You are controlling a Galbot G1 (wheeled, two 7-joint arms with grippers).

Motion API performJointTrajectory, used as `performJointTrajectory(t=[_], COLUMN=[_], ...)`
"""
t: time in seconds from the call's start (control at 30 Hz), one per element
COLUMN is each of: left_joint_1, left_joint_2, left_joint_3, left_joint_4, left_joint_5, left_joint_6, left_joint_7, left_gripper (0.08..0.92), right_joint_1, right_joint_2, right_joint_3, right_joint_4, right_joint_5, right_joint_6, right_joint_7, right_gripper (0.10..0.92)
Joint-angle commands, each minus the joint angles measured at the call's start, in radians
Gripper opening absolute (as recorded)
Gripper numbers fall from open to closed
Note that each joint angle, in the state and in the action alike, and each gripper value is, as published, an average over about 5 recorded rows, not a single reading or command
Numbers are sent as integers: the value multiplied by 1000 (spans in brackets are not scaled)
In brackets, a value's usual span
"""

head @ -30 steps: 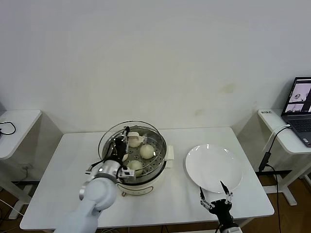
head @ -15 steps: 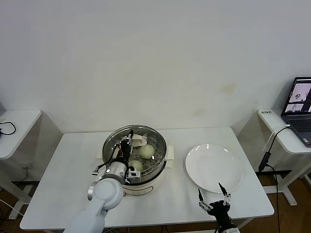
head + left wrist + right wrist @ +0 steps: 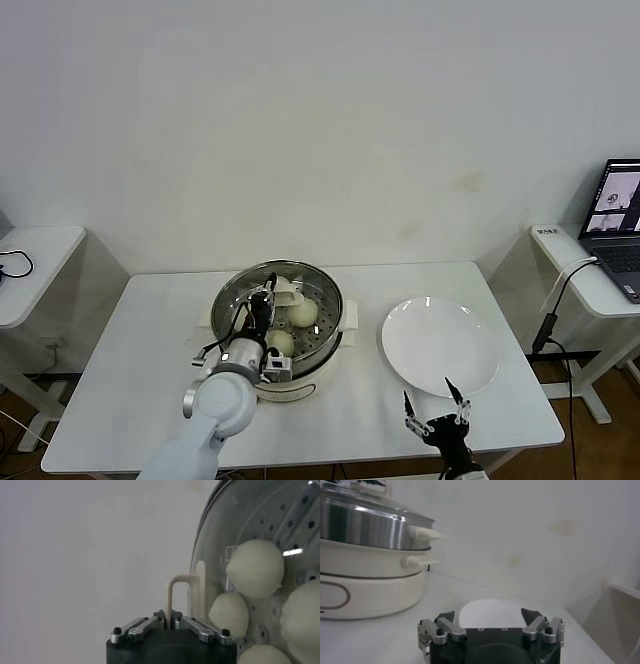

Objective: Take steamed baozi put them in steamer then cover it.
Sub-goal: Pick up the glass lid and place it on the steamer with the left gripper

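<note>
The left gripper point(image 3: 268, 303) is clamped on the cream handle of the round glass cover point(image 3: 232, 300) seated over the shiny steel steamer point(image 3: 330, 320), enclosing off-white baozi point(image 3: 303, 313), while the right gripper point(image 3: 436, 417) idles, claws apart, near the flat white plate point(image 3: 440, 345).

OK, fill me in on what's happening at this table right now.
The left gripper is shut on the cream handle of the cover, holding the glass lid over the steamer in the middle of the table. The steamed baozi sit inside on the perforated tray, visible through the glass. The right gripper waits open near the table's front edge, just in front of the bare white plate.
</note>
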Motion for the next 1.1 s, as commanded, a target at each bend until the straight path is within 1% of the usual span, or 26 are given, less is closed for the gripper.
performJointTrajectory(t=[0.03, 0.13, 0.23, 0.47, 0.7, 0.83, 0.87, 0.97, 1.03, 1.1], left_joint_1=[2, 7, 14, 71, 177, 266, 298, 408, 493, 581], left_joint_2=[-12, -18, -19, 17, 75, 103, 108, 111, 103, 81], left_joint_3=[0, -2, -5, -18, -45, -71, -80, -119, -159, -210], left_joint_4=[6, 1, -18, -107, -256, -355, -380, -454, -497, -523], left_joint_5=[6, 3, 0, -13, -52, -98, -113, -178, -251, -369], left_joint_6=[-12, -18, -17, -23, -39, -61, -68, -86, -103, -134], left_joint_7=[-5, -14, -17, -22, -40, -60, -66, -88, -116, -178], left_gripper=[142, 143, 181, 380, 580, 692, 726, 794, 813, 821], right_joint_1=[0, 0, 1, 0, -12, -20, -22, -30, -37, -47], right_joint_2=[0, -1, -1, -1, -3, -10, -13, -26, -38, -56], right_joint_3=[-3, -3, -4, -5, -6, -8, -8, -6, -1, 4], right_joint_4=[-2, -2, -3, -3, 2, 3, 4, 7, 10, 19], right_joint_5=[-2, -3, -2, -6, -11, -14, -13, -8, 0, 16], right_joint_6=[2, 1, 1, 1, 3, 6, 6, 10, 13, 17], right_joint_7=[-1, -1, -1, -1, -1, -1, -1, -1, -2, -3], right_gripper=[823, 823, 823, 823, 823, 823, 823, 822, 823, 823])
